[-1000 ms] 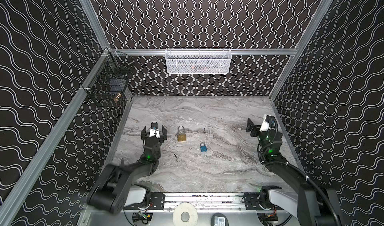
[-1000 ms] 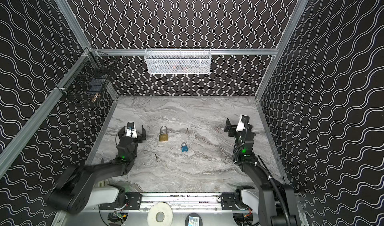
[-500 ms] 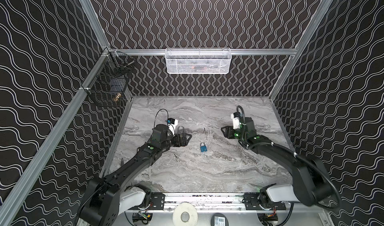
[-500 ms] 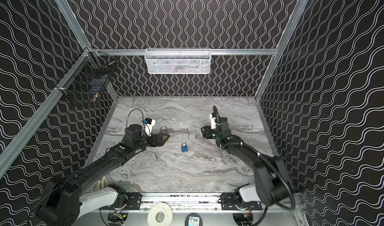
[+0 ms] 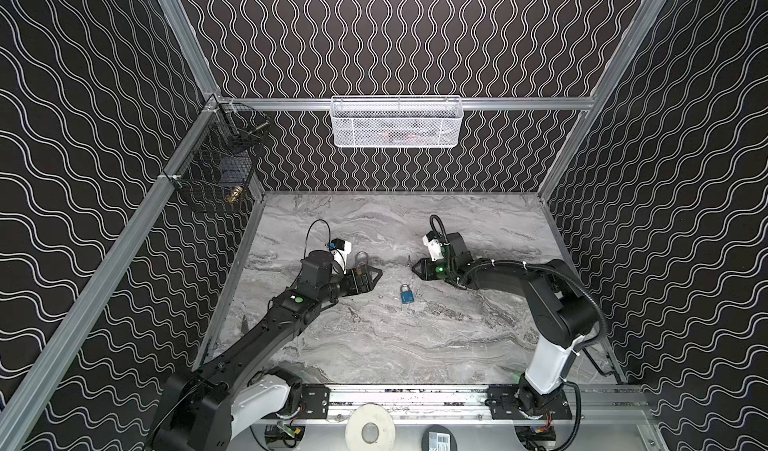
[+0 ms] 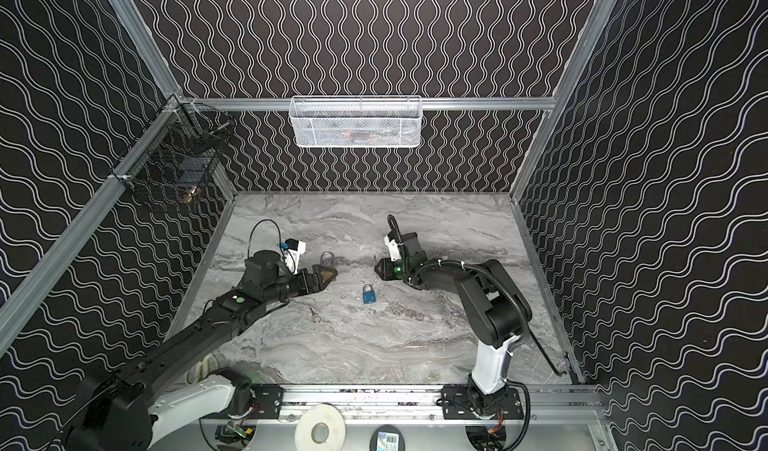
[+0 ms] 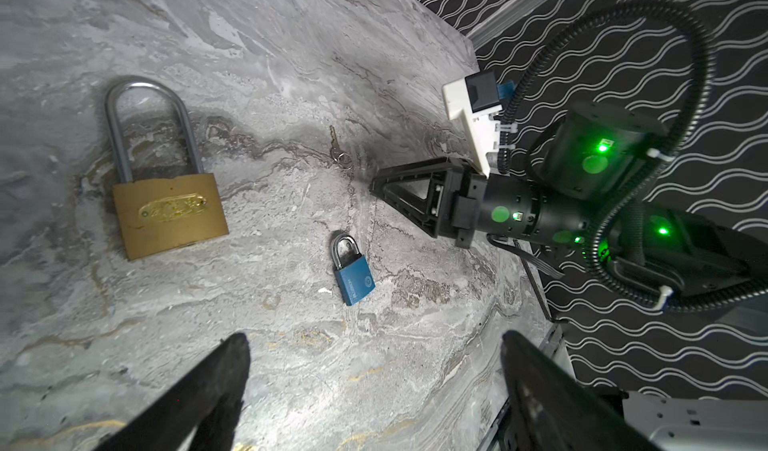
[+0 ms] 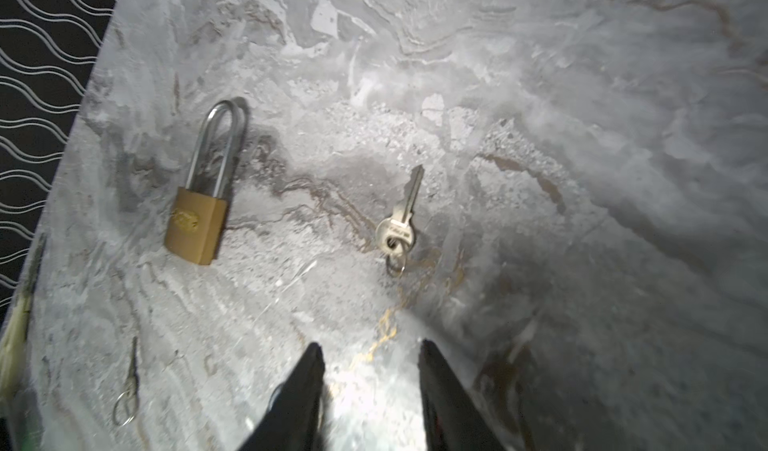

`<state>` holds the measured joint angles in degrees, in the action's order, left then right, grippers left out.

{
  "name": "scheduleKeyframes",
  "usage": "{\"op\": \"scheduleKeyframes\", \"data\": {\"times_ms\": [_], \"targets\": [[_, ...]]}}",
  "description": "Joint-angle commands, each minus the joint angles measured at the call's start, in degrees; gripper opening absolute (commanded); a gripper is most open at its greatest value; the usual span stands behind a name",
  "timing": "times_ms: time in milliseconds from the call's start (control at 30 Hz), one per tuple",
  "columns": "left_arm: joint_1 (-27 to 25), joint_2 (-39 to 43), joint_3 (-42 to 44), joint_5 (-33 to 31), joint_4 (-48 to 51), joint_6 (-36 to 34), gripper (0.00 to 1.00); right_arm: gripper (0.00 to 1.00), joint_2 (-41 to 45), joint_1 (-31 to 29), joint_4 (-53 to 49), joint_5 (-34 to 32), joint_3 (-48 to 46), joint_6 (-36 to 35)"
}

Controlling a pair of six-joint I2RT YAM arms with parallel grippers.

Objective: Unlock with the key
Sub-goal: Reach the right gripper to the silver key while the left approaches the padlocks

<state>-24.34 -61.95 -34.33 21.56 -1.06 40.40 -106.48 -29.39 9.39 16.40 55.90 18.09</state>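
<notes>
Hovering just short of the key (image 8: 400, 220), flat on the marble (image 5: 478, 345) at twelve o'clock of the blue padlock (image 5: 407, 294), with the right gripper (image 8: 370, 345) half open and empty. Waiting near the brass padlock (image 7: 170, 216), at ten o'clock, with the left gripper (image 7: 374, 341) spread wide, holding nothing. Possibly meant for brass, hard to tell. Yet to grasp, insert and turn.

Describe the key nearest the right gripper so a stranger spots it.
On the marble table, look between the brass padlock and the right gripper. That silver key lies beyond the blue padlock; the other key lies nearer the front rail.
</notes>
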Motion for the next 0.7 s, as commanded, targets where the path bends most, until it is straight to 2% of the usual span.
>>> {"op": "scheduleKeyframes", "data": {"times_ms": [0,67,233,433,667], "targets": [[0.06,0.32,0.64,-0.82,-0.67,2.14,0.95,0.30,-1.83,-0.48,0.14,-1.85,2.26,1.52],[0.00,0.67,1.05,-0.98,-1.13,2.73,0.95,0.30,-1.89,-0.45,-0.01,-3.60,3.14,2.00],[0.04,1.22,1.85,-2.15,-0.47,3.08,0.96,0.28,-5.96,-0.54,-0.65,-1.87,5.60,1.40],[0.06,1.82,3.23,-2.34,-1.67,4.45,0.95,0.28,-6.85,-0.67,-1.25,-4.16,6.06,2.13],[0.07,-0.97,4.98,0.58,-8.24,8.12,0.93,0.18,-7.92,-0.67,-0.93,-2.88,6.74,1.95]]}}
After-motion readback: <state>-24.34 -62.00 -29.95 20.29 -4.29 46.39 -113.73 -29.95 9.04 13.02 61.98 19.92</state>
